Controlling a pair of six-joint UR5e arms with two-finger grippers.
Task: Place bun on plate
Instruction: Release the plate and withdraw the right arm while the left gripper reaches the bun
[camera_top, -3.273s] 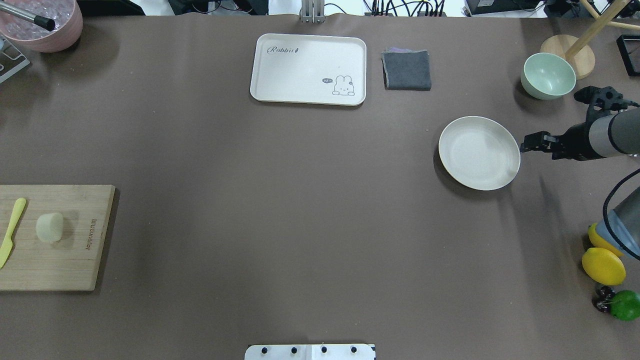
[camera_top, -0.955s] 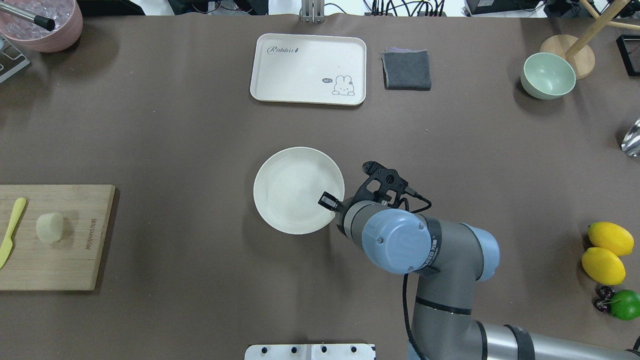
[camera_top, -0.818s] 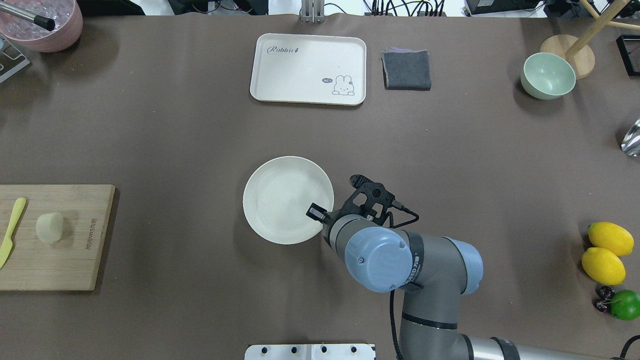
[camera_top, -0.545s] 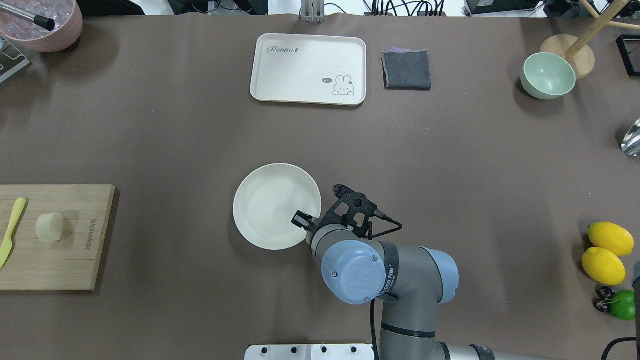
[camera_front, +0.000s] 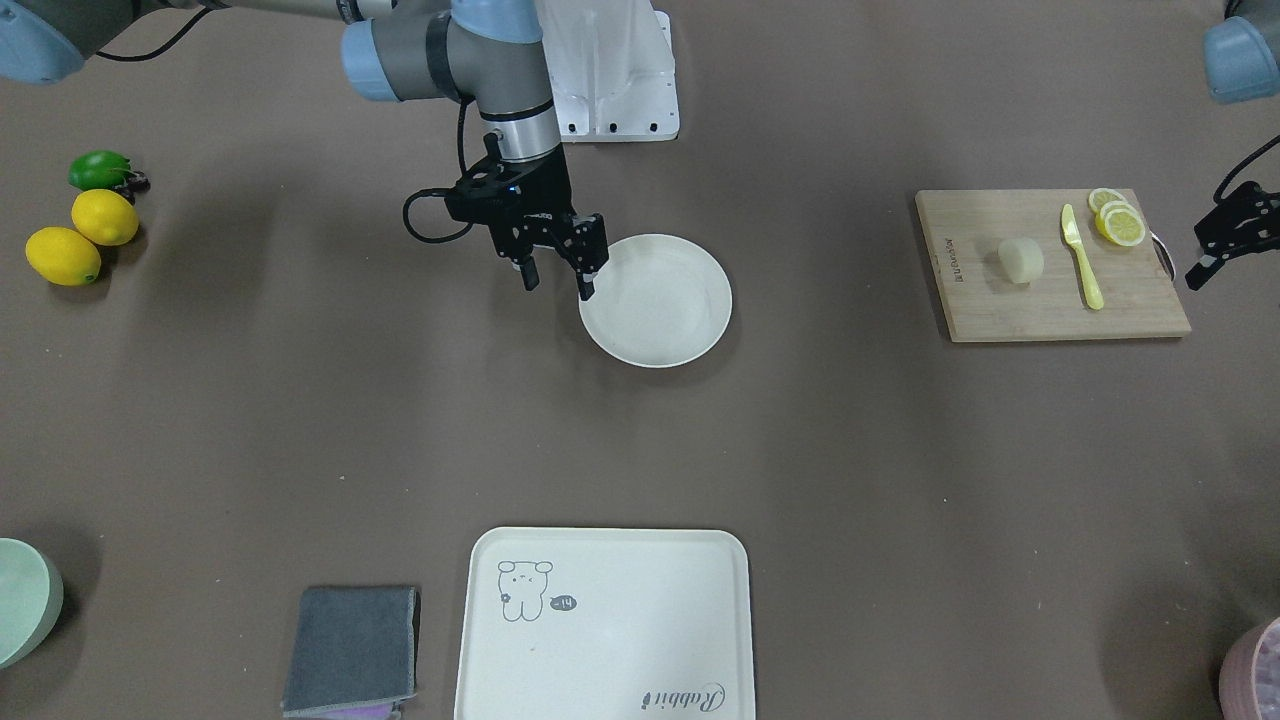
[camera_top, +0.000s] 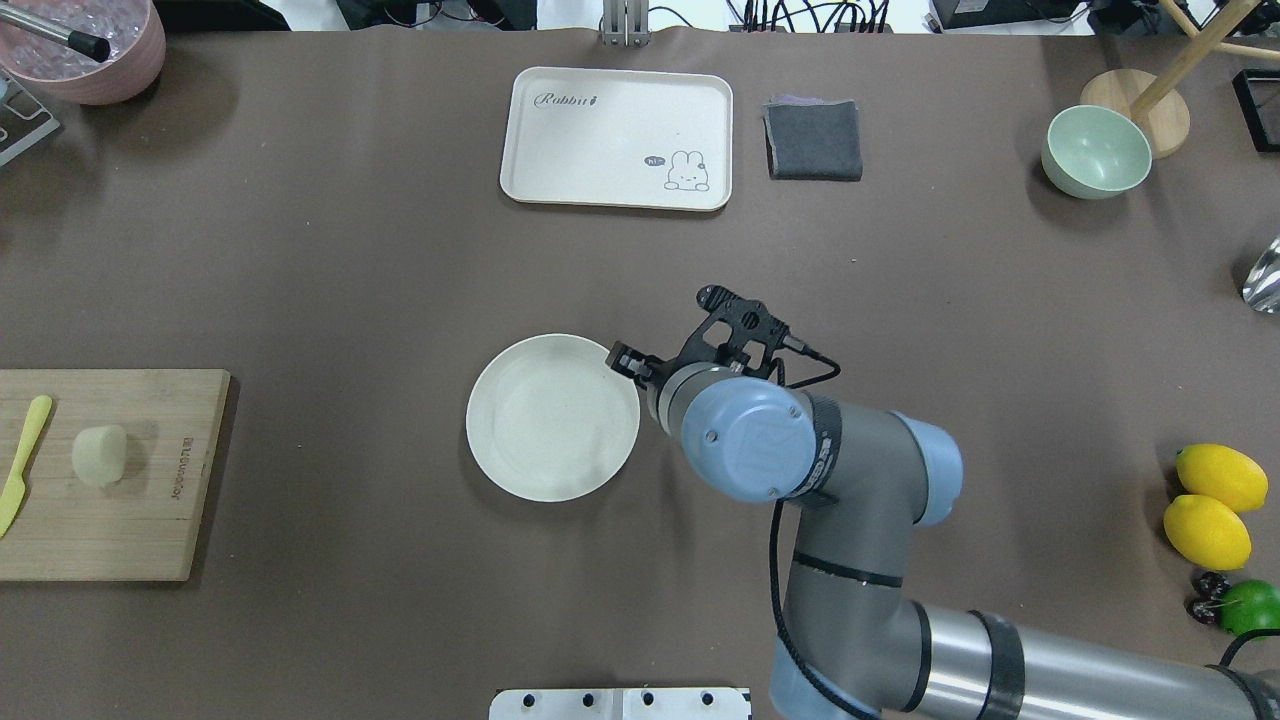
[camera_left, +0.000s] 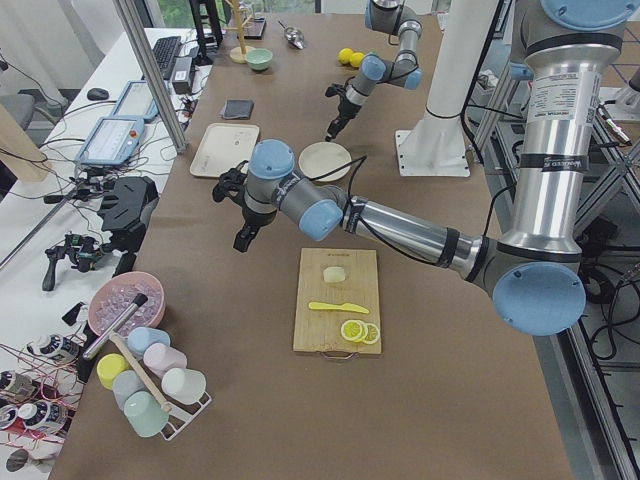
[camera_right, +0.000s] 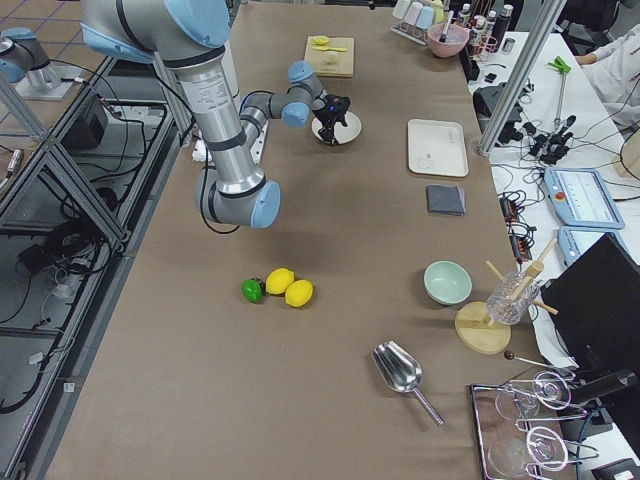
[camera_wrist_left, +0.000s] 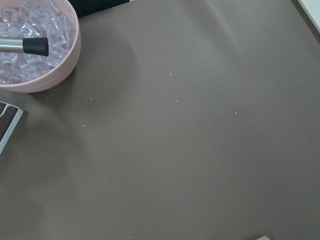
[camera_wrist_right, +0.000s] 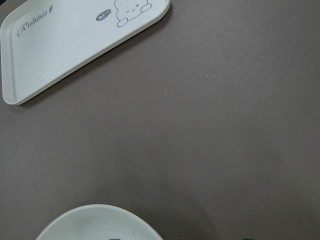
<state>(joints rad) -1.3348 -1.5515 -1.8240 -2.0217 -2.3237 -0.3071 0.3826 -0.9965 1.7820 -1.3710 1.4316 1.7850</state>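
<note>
- Mid-tabletop (camera_top: 330, 280): plate (camera_top: 552, 417) empty; right gripper (camera_front: 558, 288) at its rim, fingers wide, holding nothing.
- Bun (camera_front: 1021, 260) on board (camera_front: 1000, 312), well apart from plate, ungrasped.
- Left gripper (camera_front: 1205, 268) beside board; its fingers spread wide. Judging so: pick and carry remain.

The cream rectangular tray (camera_top: 615, 140) at the far middle of the table carries the word "Rabbit" in slanted grey script at its far left corner; near its right corner a small dark speech bubble (camera_top: 655, 161) reading "hi~" sits just beside a line drawing of a rabbit (camera_top: 687, 171). The pale wooden cutting board (camera_top: 110, 520) at the left has one engraved line of lettering along its right edge, too small to read
</note>
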